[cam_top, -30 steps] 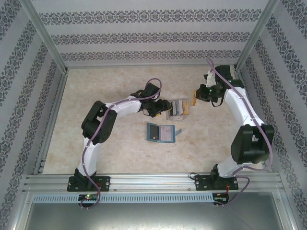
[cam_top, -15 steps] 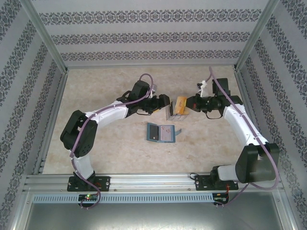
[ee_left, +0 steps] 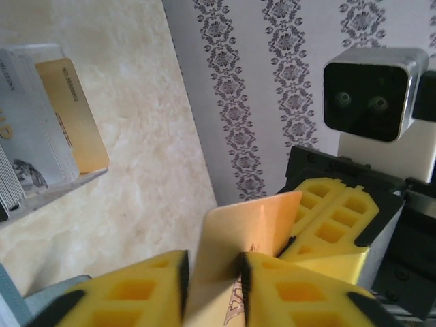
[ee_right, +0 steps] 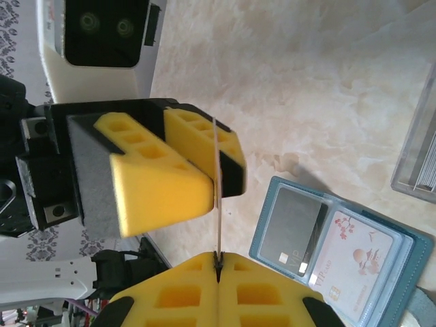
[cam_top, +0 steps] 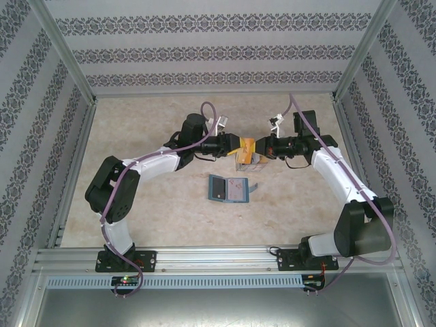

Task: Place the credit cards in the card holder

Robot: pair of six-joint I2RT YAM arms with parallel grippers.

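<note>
We see a beige marbled table (cam_top: 150,116) boxed in by patterned walls (cam_top: 204,51). The card holder (cam_top: 228,189) lies open at mid-table with 2 credit cards (ee_right: 293,221) in its pockets (1 grey, 1 whitish). Just behind it, a clear rack (ee_left: 75,184) holds more cards. Above the rack, the right gripper (ee_right: 218,262) is clamped on a tan card (ee_left: 252,225). The left gripper (ee_left: 212,269) has its jaws narrowly apart around that card; we cannot tell whether they pinch it.
</note>
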